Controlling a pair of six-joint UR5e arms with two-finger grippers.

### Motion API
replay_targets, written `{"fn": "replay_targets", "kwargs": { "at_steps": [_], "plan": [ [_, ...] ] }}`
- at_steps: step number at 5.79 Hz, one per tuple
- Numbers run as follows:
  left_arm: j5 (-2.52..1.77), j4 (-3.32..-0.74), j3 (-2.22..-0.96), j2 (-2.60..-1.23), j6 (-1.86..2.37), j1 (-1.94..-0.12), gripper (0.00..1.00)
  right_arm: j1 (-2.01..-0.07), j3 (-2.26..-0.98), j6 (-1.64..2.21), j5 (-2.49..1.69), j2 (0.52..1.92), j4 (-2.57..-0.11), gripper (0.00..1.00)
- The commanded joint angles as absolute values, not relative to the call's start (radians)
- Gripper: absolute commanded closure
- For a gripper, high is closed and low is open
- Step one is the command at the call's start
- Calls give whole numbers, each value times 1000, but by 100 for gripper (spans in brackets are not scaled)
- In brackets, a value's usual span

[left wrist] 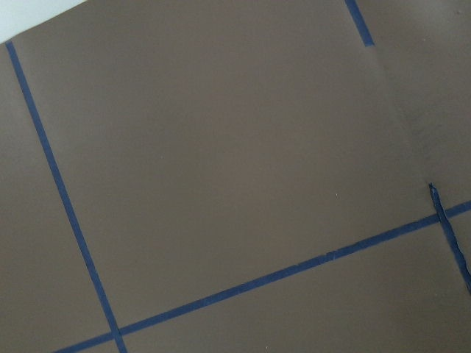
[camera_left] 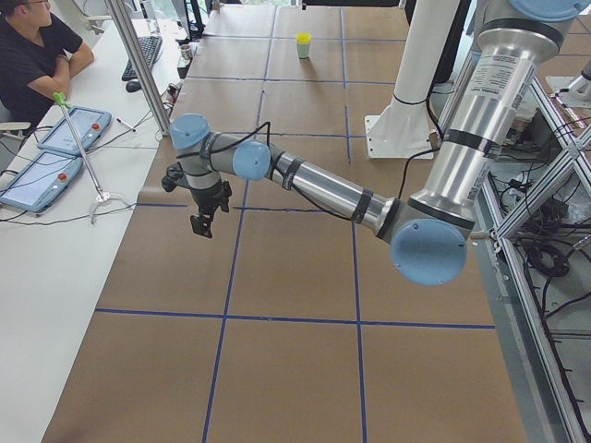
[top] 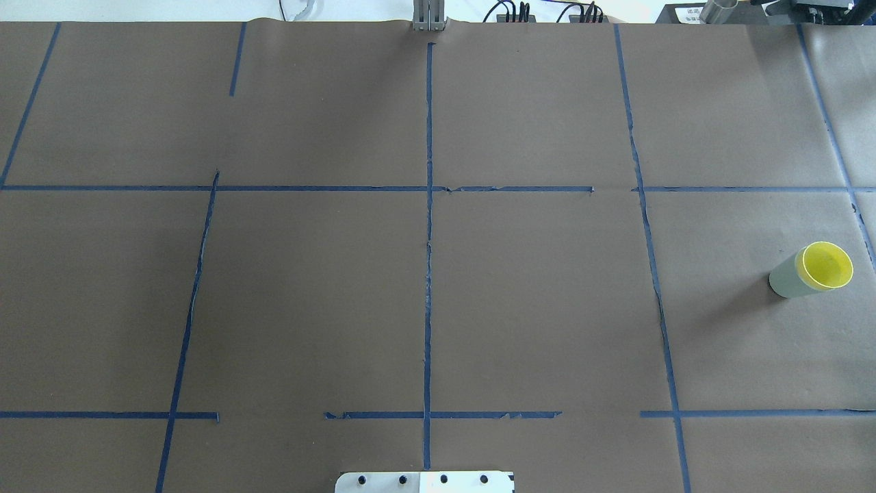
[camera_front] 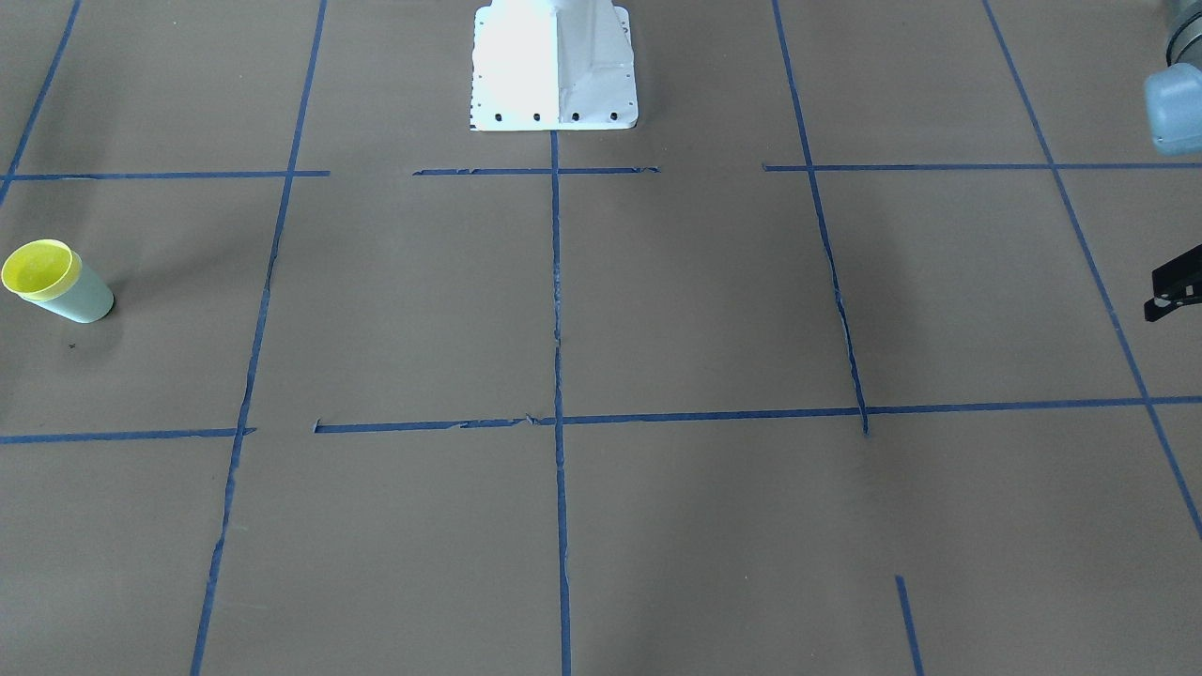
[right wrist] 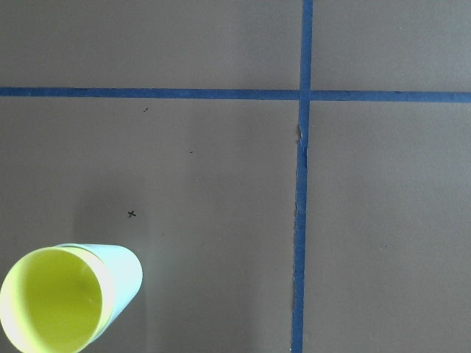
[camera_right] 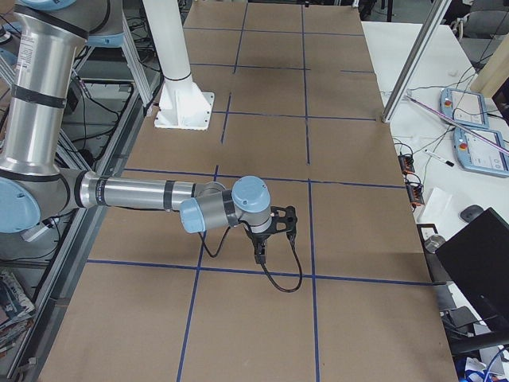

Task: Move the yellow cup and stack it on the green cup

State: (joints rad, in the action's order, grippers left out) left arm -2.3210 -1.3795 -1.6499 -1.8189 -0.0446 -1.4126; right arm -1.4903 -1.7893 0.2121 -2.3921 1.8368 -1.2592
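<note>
Table matt paper; yellow cup smooth plstc.

Table: flat top covered in brown paper, squared off by torn blue tape lines.
Carries:
- a white metal robot base plate;
- a pale mint-green tapered plastic cup, upright at the robot's right end, with a bright yellow plastic cup nested inside;
- a small dark mark, possibly a pen cross, nearby.

Left tool and right tool both hang low — pointing downward — jaw state unclear.
</note>
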Motion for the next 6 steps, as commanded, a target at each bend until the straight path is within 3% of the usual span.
{"fn": "replay_targets", "kwargs": {
  "at_steps": [1, 3, 6],
  "plan": [
    [-2348, -1382, -1660, -1606, -92, -1486, 0, -1476, -1793, 206, -2396, 1826, -1307, 0],
    [-2345, -1368, -1750, -1490, -129, -1490, 0, -1466, -1790, 202, -2390, 1818, -1353, 0],
    [-2348, -1354, -1765, -1488, -129, -1491, 0, -1471, -1830, 196, -2385, 1884, -1342, 0]
  ]
}}
